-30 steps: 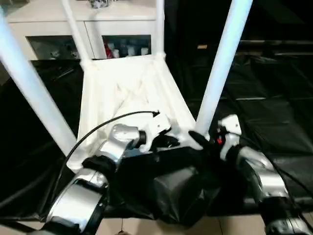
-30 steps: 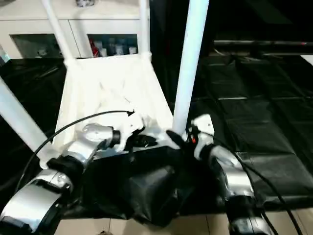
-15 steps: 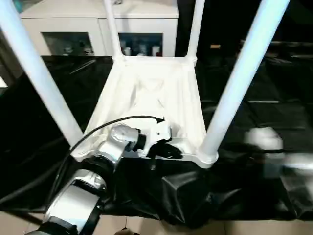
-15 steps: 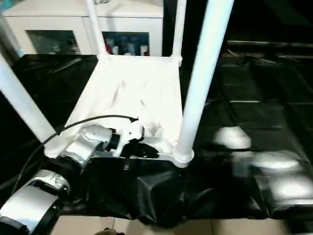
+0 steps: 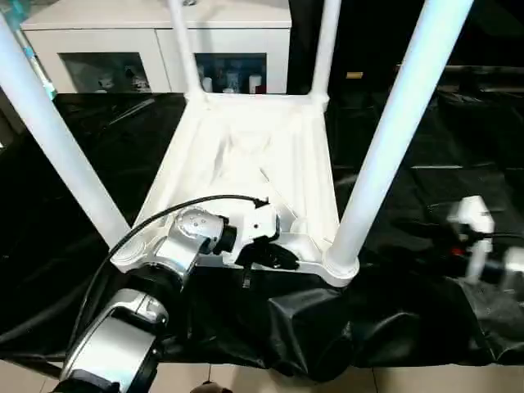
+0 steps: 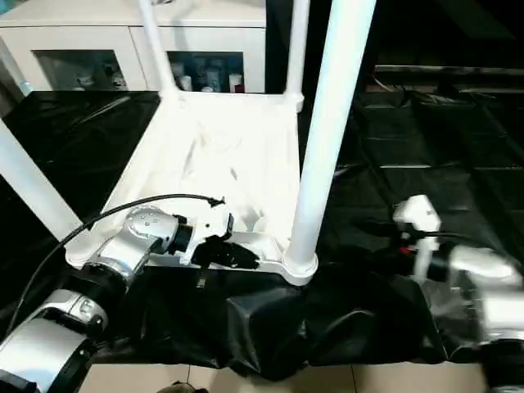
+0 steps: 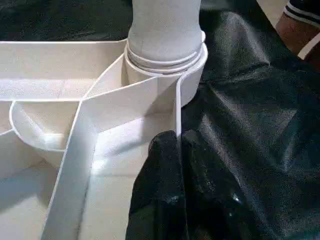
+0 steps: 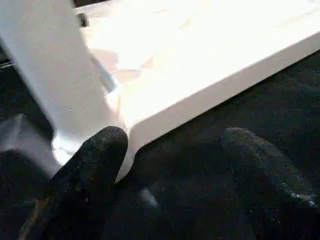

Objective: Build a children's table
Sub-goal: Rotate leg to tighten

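Four legs stand up from the upside-down tabletop (image 5: pixel 254 155), one in each corner socket; the top lies ribbed side up on black sheeting (image 5: pixel 426 188) in front of a white cabinet (image 5: pixel 155 41) w/ glass doors. Near right leg (image 5: pixel 393 123) rises tall from its socket at the near right corner; near left leg (image 5: pixel 49 131) slants up at the near left corner, and the 2 far legs (image 5: pixel 184 49) stand at the back corners, next to the cabinet.

L gripper (image 5: pixel 274 258) sits at the near edge of the top, between the near corners, closer to the right one. In the left wrist view its black fingers (image 7: pixel 165 150) are pressed together on the thin rim wall, just beside the socket holding the near right leg.

R gripper (image 8: pixel 172 145) is off to the right over the sheeting, apart from the top. In its wrist view the 2 fingers stand spread, w/ nothing between them, the near right corner of the top just ahead. A person's sleeve (image 7: pixel 305 10) shows at the corner of the left wrist view.
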